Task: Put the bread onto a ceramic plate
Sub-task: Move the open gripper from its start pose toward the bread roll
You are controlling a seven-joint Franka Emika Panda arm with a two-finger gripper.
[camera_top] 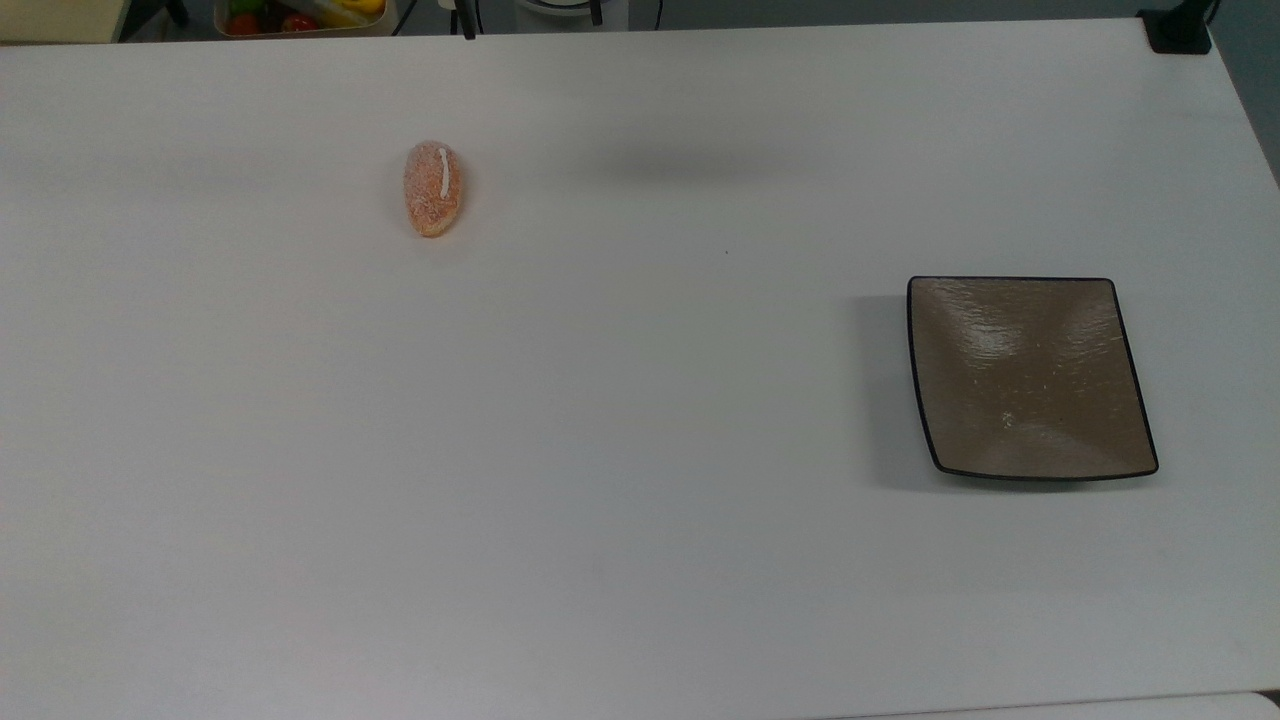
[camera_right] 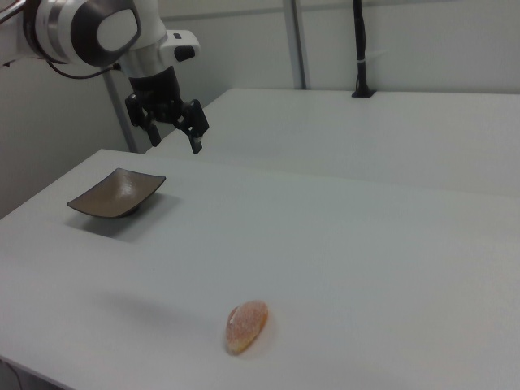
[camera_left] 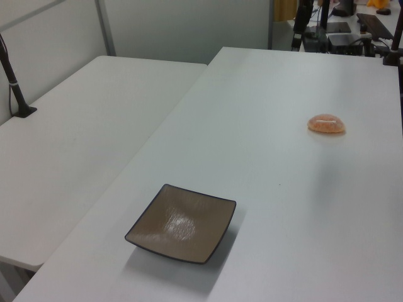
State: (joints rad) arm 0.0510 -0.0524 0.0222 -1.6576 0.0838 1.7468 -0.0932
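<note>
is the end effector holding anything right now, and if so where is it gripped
Nothing is held. The end effector hangs open and empty in the air, while the small oval orange-brown bread lies alone on the white table.

Text: none can be read in any view.
Labels, brands: none legible on the bread, the plate, the table or the arm.
Numbers, signs: none.
Only mark: a short white stripe on the bread's crust, which is no letter or figure.
</note>
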